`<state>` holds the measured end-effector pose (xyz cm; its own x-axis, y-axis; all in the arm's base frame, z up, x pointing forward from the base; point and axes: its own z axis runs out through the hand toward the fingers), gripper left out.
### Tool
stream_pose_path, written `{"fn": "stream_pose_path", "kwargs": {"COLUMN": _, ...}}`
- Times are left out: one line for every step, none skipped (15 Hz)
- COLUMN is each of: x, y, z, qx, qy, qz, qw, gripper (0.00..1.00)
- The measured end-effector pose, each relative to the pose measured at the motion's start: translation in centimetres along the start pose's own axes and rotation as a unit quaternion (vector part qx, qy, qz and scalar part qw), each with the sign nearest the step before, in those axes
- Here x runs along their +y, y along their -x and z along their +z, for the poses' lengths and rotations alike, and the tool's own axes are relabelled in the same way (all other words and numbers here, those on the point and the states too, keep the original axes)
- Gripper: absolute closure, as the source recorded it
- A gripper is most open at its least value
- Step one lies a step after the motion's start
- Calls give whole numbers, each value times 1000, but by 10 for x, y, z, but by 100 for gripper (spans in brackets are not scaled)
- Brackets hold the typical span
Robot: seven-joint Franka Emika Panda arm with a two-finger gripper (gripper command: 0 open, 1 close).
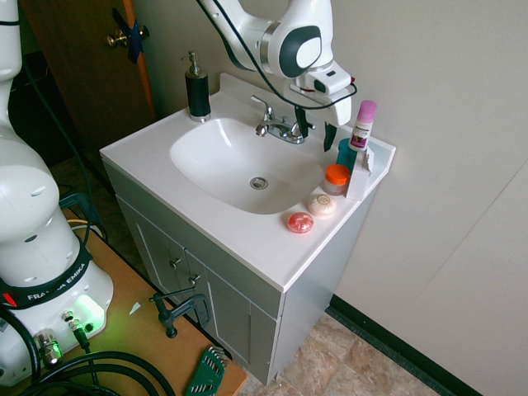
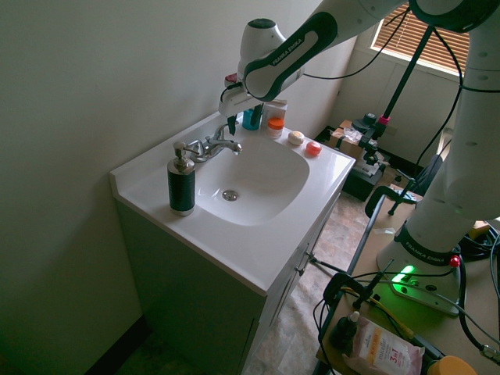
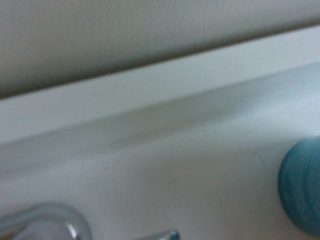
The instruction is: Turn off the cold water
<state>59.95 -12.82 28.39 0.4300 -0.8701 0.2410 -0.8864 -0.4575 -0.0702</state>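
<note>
The chrome faucet (image 1: 276, 125) stands at the back of the white sink (image 1: 206, 177), and no water runs from its spout. Its right-hand end, the cold tap lever (image 1: 292, 133), is small and partly hidden behind one dark finger. My gripper (image 1: 315, 130) hangs open just over that end, with one finger against the lever and the other to its right above the counter. From the other side, the gripper (image 2: 232, 125) sits just above the faucet (image 2: 207, 146). The wrist view shows blurred chrome (image 3: 45, 222) under the backsplash.
A black soap dispenser (image 1: 197, 87) stands left of the faucet. Right of the gripper are a pink-capped bottle (image 1: 362, 124), a teal cup (image 1: 346, 154), an orange-lidded jar (image 1: 336, 177) and two round soaps (image 1: 312, 213). The wall rises close behind the faucet.
</note>
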Motion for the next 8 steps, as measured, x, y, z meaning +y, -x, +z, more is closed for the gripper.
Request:
{"fn": "stream_pose_path", "kwargs": {"x": -1, "y": -3, "z": 3, "qx": -1, "qy": 5, "qz": 0, "qw": 1000, "gripper": 0}}
{"fn": "stream_pose_path", "kwargs": {"x": -2, "y": -3, "z": 3, "qx": -2, "qy": 9, "qz": 0, "qw": 1000, "gripper": 0}}
{"fn": "stream_pose_path", "kwargs": {"x": -2, "y": -3, "z": 2, "qx": -6, "qy": 12, "qz": 1, "qw": 1000, "gripper": 0}}
{"fn": "stream_pose_path", "kwargs": {"x": -2, "y": -1, "z": -1, "qx": -10, "qy": 12, "qz": 4, "qw": 1000, "gripper": 0}}
{"fn": "stream_pose_path", "kwargs": {"x": 0, "y": 5, "z": -6, "qx": -16, "qy": 11, "qz": 4, "qw": 1000, "gripper": 0}}
{"fn": "stream_pose_path", "kwargs": {"x": 8, "y": 14, "z": -10, "qx": -26, "qy": 12, "qz": 1, "qw": 1000, "gripper": 0}}
{"fn": "stream_pose_path", "kwargs": {"x": 20, "y": 26, "z": -15, "qx": -40, "qy": 15, "qz": -3, "qw": 999, "gripper": 0}}
{"fn": "stream_pose_path", "kwargs": {"x": 34, "y": 39, "z": -21, "qx": -56, "qy": 17, "qz": -10, "qw": 998, "gripper": 0}}
